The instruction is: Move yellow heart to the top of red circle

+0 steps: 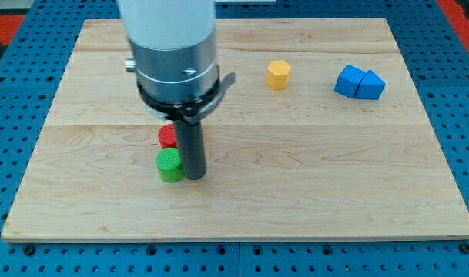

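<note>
A red circle block (167,137) lies left of the board's middle, partly hidden behind my rod. A green circle block (170,165) sits just below it, touching or nearly touching. My tip (195,176) rests on the board right beside the green circle, on its right. A yellow block (278,75) stands well up and to the right of the tip; its shape looks blocky, heart outline not clear. No other yellow block shows; the arm's body hides part of the board's upper left.
A blue block (360,82), looking like two joined pieces, lies at the view's upper right. The wooden board (234,208) sits on a blue perforated table (465,154). The arm's wide grey body (172,54) covers the upper-left board area.
</note>
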